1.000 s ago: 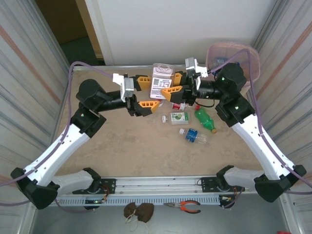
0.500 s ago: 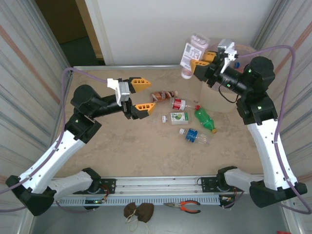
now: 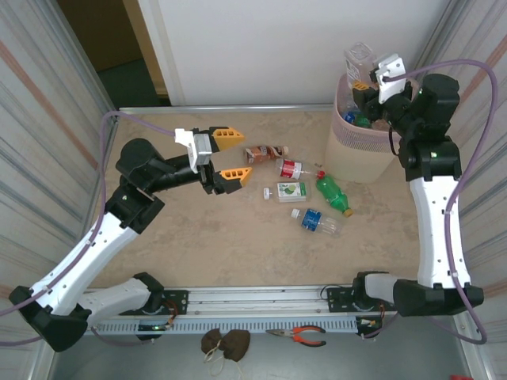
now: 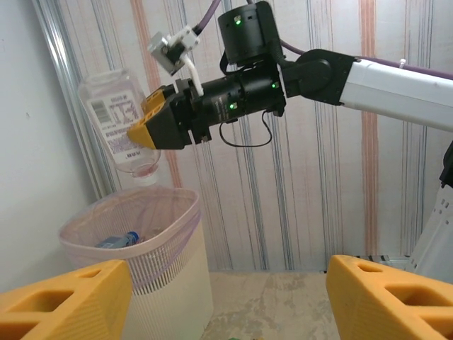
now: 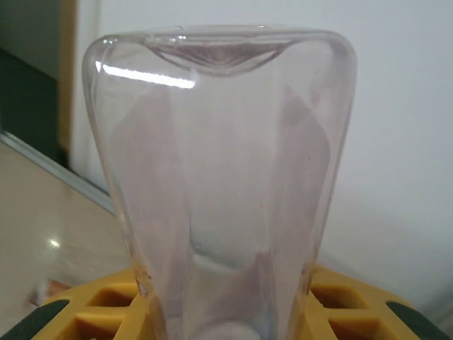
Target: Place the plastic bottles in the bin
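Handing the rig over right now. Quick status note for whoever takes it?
Right gripper: shut on a clear bottle, neck down, above the bin; not yet released.
Left gripper: open, empty, above the table beside the brown bottle.
Done: a blue-capped bottle lies in the bin; full count unclear.
Left: drop the held one, then five on the table: brown, red-label bottle, green-label bottle, green bottle, blue-label bottle.

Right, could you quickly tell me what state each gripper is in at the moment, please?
Left gripper: open, holding nothing.
Right gripper: closed on a clear plastic bottle, above the bin.
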You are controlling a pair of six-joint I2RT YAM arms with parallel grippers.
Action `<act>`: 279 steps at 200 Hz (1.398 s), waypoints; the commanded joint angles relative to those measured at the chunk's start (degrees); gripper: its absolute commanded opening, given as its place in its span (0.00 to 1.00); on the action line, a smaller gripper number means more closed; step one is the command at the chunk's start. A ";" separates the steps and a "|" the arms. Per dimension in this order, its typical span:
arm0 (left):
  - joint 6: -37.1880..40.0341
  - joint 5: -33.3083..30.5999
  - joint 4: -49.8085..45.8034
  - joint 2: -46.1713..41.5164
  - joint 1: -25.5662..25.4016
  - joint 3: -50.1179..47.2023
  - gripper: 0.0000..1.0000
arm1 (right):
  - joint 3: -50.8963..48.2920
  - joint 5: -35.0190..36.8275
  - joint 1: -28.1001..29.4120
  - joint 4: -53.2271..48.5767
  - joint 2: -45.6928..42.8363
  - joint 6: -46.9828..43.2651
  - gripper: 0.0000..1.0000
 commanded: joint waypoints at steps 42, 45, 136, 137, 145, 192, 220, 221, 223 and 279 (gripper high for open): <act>-2.71 1.49 4.11 3.81 0.72 -0.03 0.73 | 2.86 0.28 -8.27 -1.43 8.83 -27.12 0.11; -3.10 1.81 4.59 4.25 0.74 -0.04 0.73 | 3.15 0.28 -8.46 -1.54 9.40 -27.68 0.11; -4.86 3.64 3.25 7.79 0.87 0.95 0.73 | 12.79 -4.82 -13.62 0.72 28.78 -34.20 0.11; -4.85 3.58 3.23 7.82 0.89 0.90 0.72 | 12.77 -4.84 -13.63 0.82 29.01 -34.17 0.11; -5.08 3.36 3.30 7.69 0.91 0.64 0.73 | 15.12 -5.01 -13.67 0.98 30.37 -34.32 0.11; -5.80 2.56 3.21 7.50 0.95 0.41 0.73 | 16.78 -3.39 -13.69 4.17 37.44 -37.84 0.12; -5.66 2.21 3.04 7.16 0.98 0.31 0.73 | 18.73 -2.15 -13.68 2.65 40.51 -42.02 0.13; -5.64 2.16 3.04 7.16 0.95 0.31 0.73 | 18.73 -2.14 -13.65 2.66 40.63 -42.12 0.13; -5.63 2.06 2.97 7.02 0.99 0.32 0.73 | 18.66 -2.02 -13.70 2.72 40.72 -42.41 0.13; -6.85 1.73 4.13 7.50 0.94 -0.21 0.72 | 16.66 0.78 -14.40 4.34 42.47 -46.13 0.20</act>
